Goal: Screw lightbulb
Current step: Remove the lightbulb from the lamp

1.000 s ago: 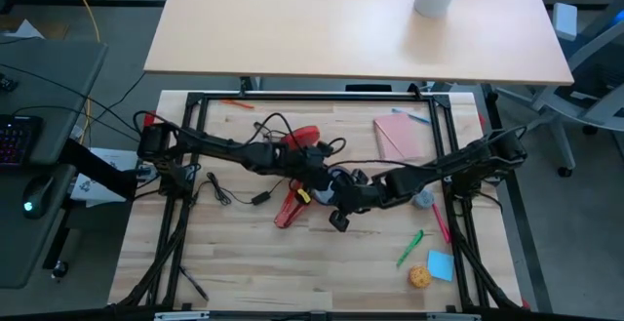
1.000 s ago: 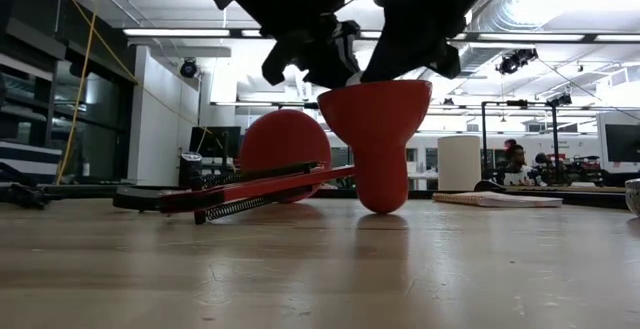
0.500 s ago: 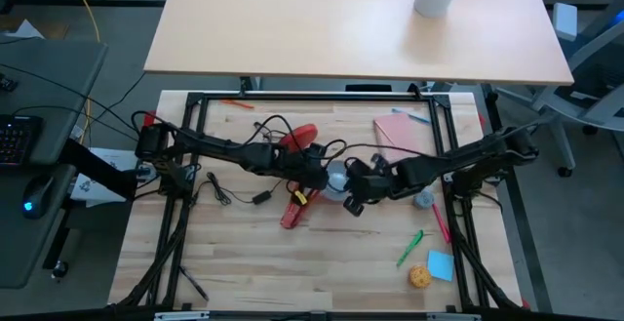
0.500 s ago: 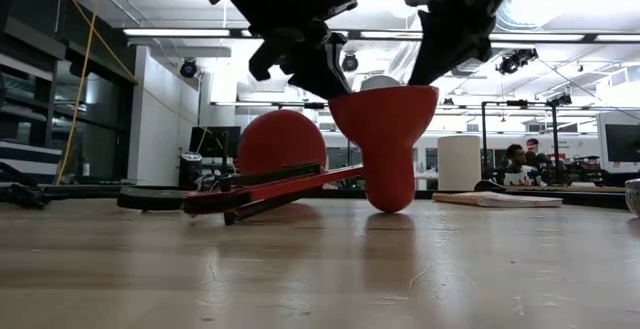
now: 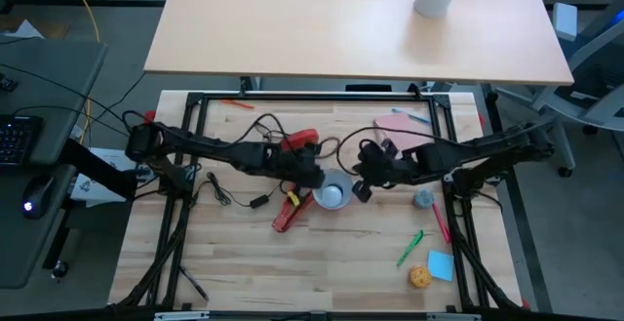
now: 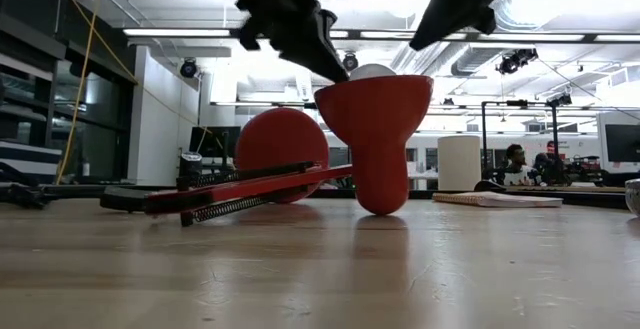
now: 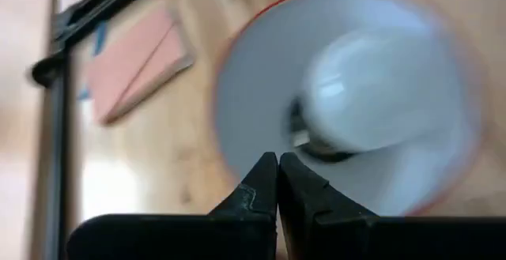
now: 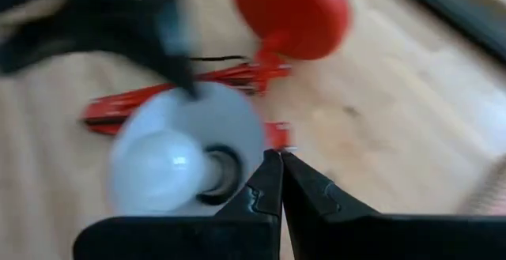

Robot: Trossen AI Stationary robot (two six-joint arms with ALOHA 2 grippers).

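Observation:
A red lamp lies on the table with its arm (image 5: 290, 212) flat and its shade (image 6: 375, 129) standing with the opening up, white inside (image 7: 261, 78). The white lightbulb (image 5: 333, 195) sits in the shade's socket, base down; it also shows in the left wrist view (image 7: 379, 94), the right wrist view (image 8: 162, 169) and just above the rim in the low view (image 6: 372, 71). My left gripper (image 5: 314, 180) is shut at the shade's left rim. My right gripper (image 5: 362, 190) is shut and empty, up and to the right of the shade. My left gripper meets the shade's rim (image 6: 328, 77) on the side toward the table's left, coming down at a slant from that side. Its fingertips (image 7: 265, 173) hide the exact place of contact. The shade stands with its narrow end on the table, tilted a little.
The lamp's round red base (image 5: 302, 138) lies behind the shade. A pink notebook (image 5: 400, 136), a grey-blue lump (image 5: 422, 199), a green pen (image 5: 409, 246), a blue note (image 5: 441, 265) and an orange ball (image 5: 419, 276) lie at the right. A black cable (image 5: 234, 194) lies at the left.
My right gripper has drawn off the shade, going up and toward the table's far right, leaving the bulb uncovered in the shade. The lamp's arm and shade have shifted a little on the table under my left gripper.

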